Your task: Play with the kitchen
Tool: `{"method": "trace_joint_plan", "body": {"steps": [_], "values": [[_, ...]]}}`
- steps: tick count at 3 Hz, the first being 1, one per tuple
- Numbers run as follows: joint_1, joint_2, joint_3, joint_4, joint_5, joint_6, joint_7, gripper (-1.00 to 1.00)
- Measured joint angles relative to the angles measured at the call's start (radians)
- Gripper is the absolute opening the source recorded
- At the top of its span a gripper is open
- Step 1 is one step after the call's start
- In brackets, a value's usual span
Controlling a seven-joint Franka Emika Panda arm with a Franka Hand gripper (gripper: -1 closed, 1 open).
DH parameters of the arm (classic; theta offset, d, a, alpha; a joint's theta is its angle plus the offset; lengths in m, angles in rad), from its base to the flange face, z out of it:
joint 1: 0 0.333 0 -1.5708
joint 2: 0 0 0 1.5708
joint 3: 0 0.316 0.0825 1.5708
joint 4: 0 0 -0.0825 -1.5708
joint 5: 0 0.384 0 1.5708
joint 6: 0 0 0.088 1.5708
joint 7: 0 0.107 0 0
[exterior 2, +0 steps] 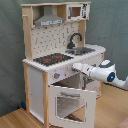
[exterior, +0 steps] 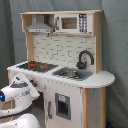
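Seen in both exterior views: the kitchen (exterior: pixel 62 65) (exterior 2: pixel 57 60), tall, white and light wood, upright on a wooden floor (exterior 2: pixel 15 120) against a grey curtain backdrop (exterior: pixel 115 45). Up top, a grey hood (exterior 2: pixel 49 20) beside a small microwave (exterior 2: pixel 76 11); below, a pale brick-pattern back panel. On the counter, a black hob (exterior 2: pixel 52 59) with red-glowing rings, then a sink (exterior: pixel 72 74) with a curved black faucet (exterior: pixel 84 59) behind it. In the second exterior view, windowed oven door (exterior 2: pixel 70 102) swung open, hinged at the left and turned outward from the cabinet front. White arm (exterior 2: pixel 102 72) reaching in from the second exterior view's right, its gripper (exterior 2: pixel 76 67) right up against the front panel just under the hob and above the open door. Jaws hidden where the tip meets the panel; cannot tell whether parted or closed. In the first exterior view, same arm (exterior: pixel 17 92) low at the first exterior view's left, in front of the cabinet below the hob, gripper tip hard to make out.
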Motion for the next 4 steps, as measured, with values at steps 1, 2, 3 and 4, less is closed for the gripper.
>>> {"method": "trace_joint_plan", "body": {"steps": [1, 2, 3, 4], "values": [[0.001, 0.0, 0.0, 0.0, 0.0, -0.003, -0.107, -1.0], [0.002, 0.001, 0.0, 0.0, 0.0, -0.003, -0.222, -1.0], [0.002, 0.002, 0.0, 0.0, -0.001, -0.003, -0.337, -1.0], [0.002, 0.002, 0.001, 0.0, -0.001, -0.003, -0.439, -1.0]]}}
